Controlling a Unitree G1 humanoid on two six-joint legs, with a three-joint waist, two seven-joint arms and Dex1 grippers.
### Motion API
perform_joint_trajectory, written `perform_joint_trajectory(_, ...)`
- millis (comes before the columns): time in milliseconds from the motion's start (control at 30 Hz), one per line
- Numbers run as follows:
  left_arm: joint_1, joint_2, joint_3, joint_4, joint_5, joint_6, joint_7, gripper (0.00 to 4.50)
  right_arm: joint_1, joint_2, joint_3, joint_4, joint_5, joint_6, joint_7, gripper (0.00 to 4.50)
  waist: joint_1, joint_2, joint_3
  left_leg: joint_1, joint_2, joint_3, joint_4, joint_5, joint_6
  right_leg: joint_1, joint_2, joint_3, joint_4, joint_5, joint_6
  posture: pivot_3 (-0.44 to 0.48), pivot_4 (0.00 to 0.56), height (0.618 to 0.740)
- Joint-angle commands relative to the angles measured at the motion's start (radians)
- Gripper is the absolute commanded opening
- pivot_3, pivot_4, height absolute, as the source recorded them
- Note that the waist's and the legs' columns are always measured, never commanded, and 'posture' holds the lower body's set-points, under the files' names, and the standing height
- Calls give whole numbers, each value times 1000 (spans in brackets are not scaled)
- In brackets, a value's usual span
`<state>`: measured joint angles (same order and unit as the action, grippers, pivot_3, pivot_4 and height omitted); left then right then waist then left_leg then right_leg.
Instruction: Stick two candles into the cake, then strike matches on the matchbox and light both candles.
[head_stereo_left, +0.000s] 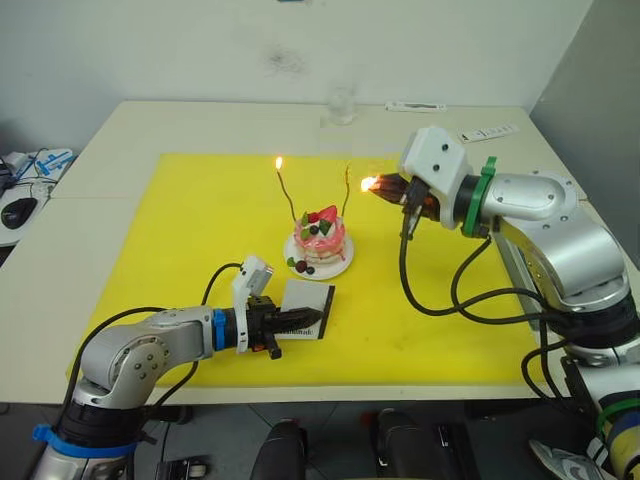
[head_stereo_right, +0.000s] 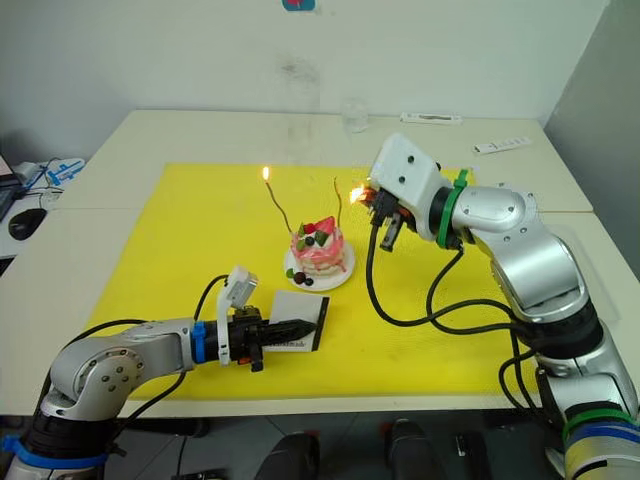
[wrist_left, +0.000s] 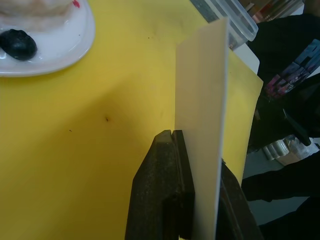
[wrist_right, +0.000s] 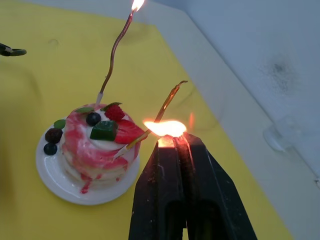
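Note:
The pink cake (head_stereo_left: 320, 238) sits on its white plate (head_stereo_left: 338, 268) at the middle of the yellow mat. Two thin wavy candles stand in it. The left candle (head_stereo_left: 286, 198) burns at its tip. The right candle (wrist_right: 168, 101) leans out of the cake with no flame at its tip. My right gripper (head_stereo_left: 386, 187) is shut on a burning match (wrist_right: 165, 128), whose flame sits right at the fingertips, just right of the right candle's top. My left gripper (head_stereo_left: 283, 323) is shut on the white matchbox (head_stereo_left: 306, 308), held on edge on the mat in front of the cake.
The yellow mat (head_stereo_left: 200, 230) covers the middle of a white table. A clear glass (head_stereo_left: 342, 104) and two flat white items (head_stereo_left: 415, 106) (head_stereo_left: 490, 132) lie at the far edge. Black cables (head_stereo_left: 430, 295) hang from my right arm over the mat. A computer mouse (head_stereo_left: 18, 211) lies far left.

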<state>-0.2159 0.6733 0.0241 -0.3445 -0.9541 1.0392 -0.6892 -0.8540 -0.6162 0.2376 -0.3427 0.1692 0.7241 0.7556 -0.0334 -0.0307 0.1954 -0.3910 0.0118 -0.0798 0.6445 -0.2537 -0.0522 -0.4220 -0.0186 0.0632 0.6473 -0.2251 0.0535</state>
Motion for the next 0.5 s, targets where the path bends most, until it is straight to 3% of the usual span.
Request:
perform_joint_trajectory(33,-12,-8,1,-22,6,-12,-16,0,-40,20,3,27,-38,-63,-17,32,0,0,0,0,0,0,0,0,0,0,0,0,0,0,0,0,150,740)
perform_joint_trajectory(500,-18,-23,4,-14,21,-7,-30,0,-71,78,21,67,-81,-127,5,32,0,0,0,0,0,0,0,0,0,0,0,0,0,2,-3,0,150,740)
